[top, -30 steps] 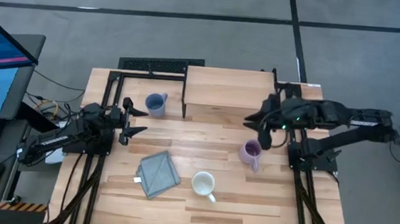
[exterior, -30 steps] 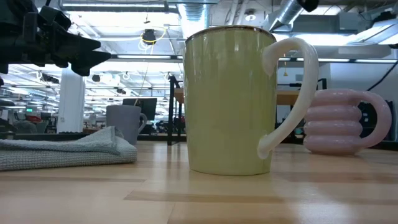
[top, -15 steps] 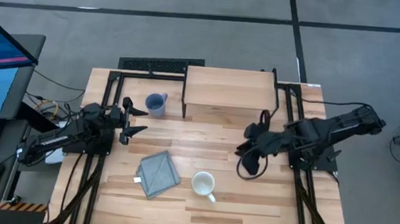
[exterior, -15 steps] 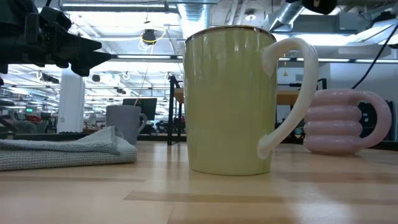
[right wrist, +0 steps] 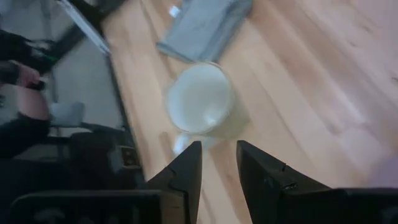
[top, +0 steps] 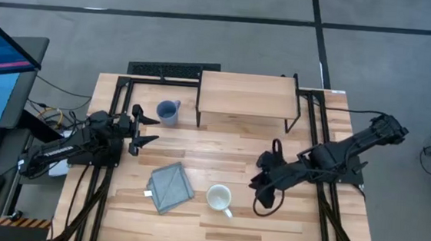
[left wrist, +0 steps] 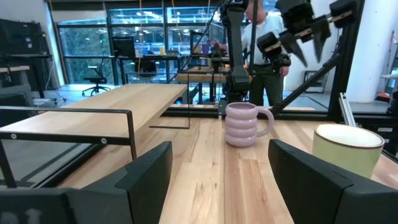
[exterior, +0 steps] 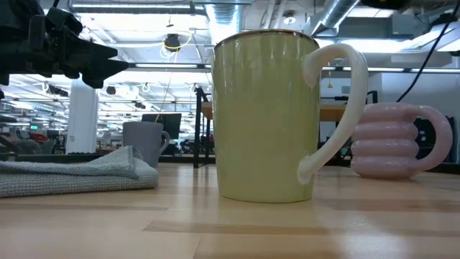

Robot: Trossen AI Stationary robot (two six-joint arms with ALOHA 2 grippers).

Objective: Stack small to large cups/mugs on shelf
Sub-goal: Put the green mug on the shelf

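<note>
- We are looking down on the desk [top: 239,215], where the shelf [top: 246,94] is standing against the far edge, with nothing resting on its board.
- The blue mug [top: 167,112] is sitting upright near the far left corner of the desk, just beside the left end of the shelf and apart from it.
- The cream mug [top: 219,198] is standing upright toward the near edge, around the middle of the desk, with the grey cloth [top: 169,186] lying just beside it on the left.
- The lavender mug [exterior: 394,140] is standing on the desk to the right of the cream mug; from above, the right arm is covering it.
- The right gripper [top: 266,187] is hanging over the desk just right of the cream mug, its jaws slightly parted and holding nothing, with the cream mug showing beyond them in its wrist camera.
- The left gripper [top: 147,129] is waiting above the left side of the desk, near the blue mug, its jaws spread wide and empty.
</note>
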